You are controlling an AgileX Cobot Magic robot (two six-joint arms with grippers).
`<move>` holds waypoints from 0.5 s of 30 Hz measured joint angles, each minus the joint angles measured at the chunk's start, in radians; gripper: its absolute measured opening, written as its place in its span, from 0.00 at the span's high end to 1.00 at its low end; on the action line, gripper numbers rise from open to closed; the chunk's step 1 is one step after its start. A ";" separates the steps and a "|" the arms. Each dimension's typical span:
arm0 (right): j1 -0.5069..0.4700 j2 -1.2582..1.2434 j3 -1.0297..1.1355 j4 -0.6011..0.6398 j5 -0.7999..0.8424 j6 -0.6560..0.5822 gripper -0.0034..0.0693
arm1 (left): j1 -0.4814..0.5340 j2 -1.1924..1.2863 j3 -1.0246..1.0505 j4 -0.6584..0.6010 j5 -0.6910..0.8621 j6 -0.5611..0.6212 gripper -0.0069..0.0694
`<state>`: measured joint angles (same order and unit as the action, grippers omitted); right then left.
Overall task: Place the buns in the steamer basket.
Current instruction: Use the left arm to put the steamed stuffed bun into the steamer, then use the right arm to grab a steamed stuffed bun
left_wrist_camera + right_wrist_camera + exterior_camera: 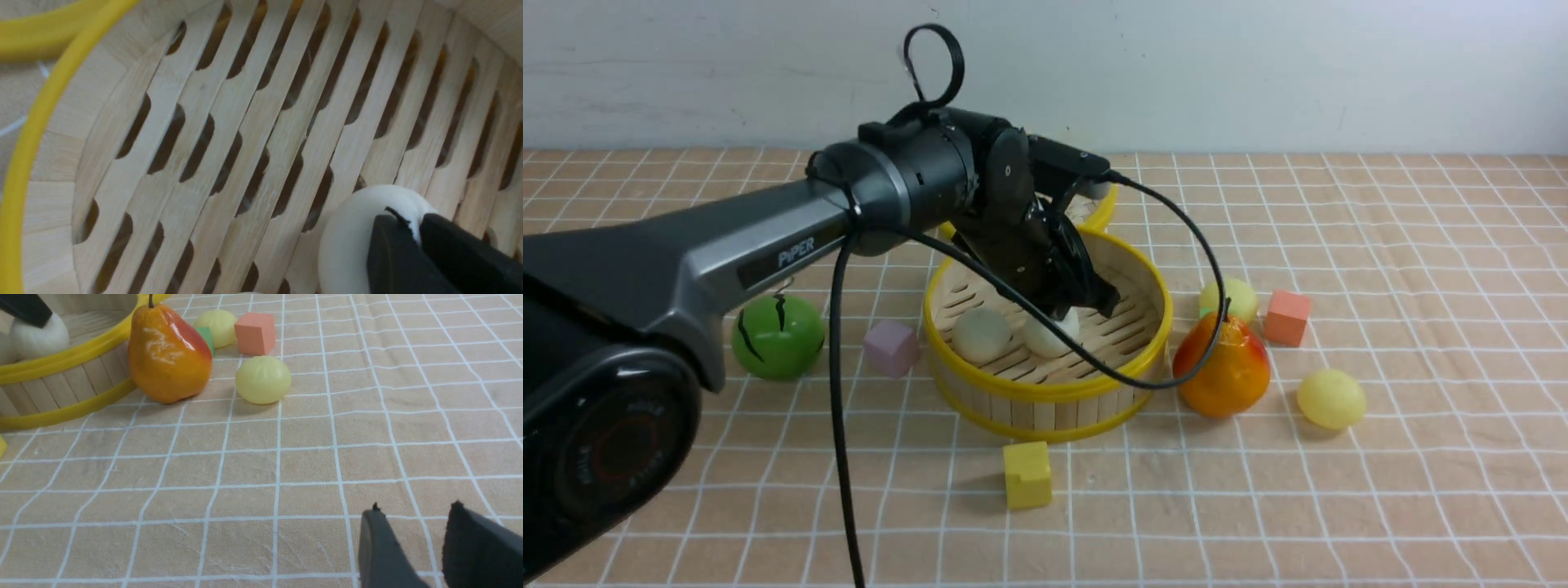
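Observation:
The steamer basket (1045, 390) stands mid-table, and its slatted floor fills the left wrist view (245, 122). One off-white bun (982, 333) lies loose inside it. My left gripper (1086, 306) reaches into the basket. It is shut on a second off-white bun (1049, 336), pinched at its top (351, 241) and held low at the floor. Two pale yellow buns are on the cloth to the right. One (1331, 398) is near the pear, also in the right wrist view (263, 379). The other (1230, 298) is behind the pear (220, 326). My right gripper (412, 510) is open and empty above the cloth, out of the front view.
An orange-yellow pear (1223, 367) stands against the basket's right side. A salmon cube (1287, 317) sits behind it, beside a small green cube (205, 337). A green melon ball (778, 335) and a purple cube (892, 347) are to the left. A yellow cube (1027, 474) is in front. The lid (1098, 214) lies behind the basket.

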<state>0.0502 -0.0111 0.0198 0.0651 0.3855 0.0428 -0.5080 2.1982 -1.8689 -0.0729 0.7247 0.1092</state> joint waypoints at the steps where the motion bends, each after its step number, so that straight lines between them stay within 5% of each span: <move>1: 0.000 0.000 0.000 0.000 0.000 0.000 0.62 | 0.000 0.001 0.000 -0.001 0.001 0.000 0.77; 7: 0.000 0.000 0.000 0.000 0.000 0.000 0.62 | -0.001 -0.053 -0.059 -0.011 0.144 -0.109 0.32; 9: 0.000 0.000 0.000 0.000 0.000 0.000 0.62 | -0.005 -0.119 -0.091 -0.011 0.221 -0.163 0.25; 11: 0.000 0.000 0.000 0.000 0.000 0.000 0.62 | -0.008 -0.175 -0.100 -0.011 0.255 -0.182 0.24; 15: 0.000 0.000 0.000 0.000 0.000 0.000 0.62 | -0.037 -0.407 -0.057 -0.012 0.290 -0.207 0.49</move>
<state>0.0502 -0.0111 0.0198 0.0651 0.3855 0.0428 -0.5449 1.7917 -1.9260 -0.0852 1.0151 -0.0974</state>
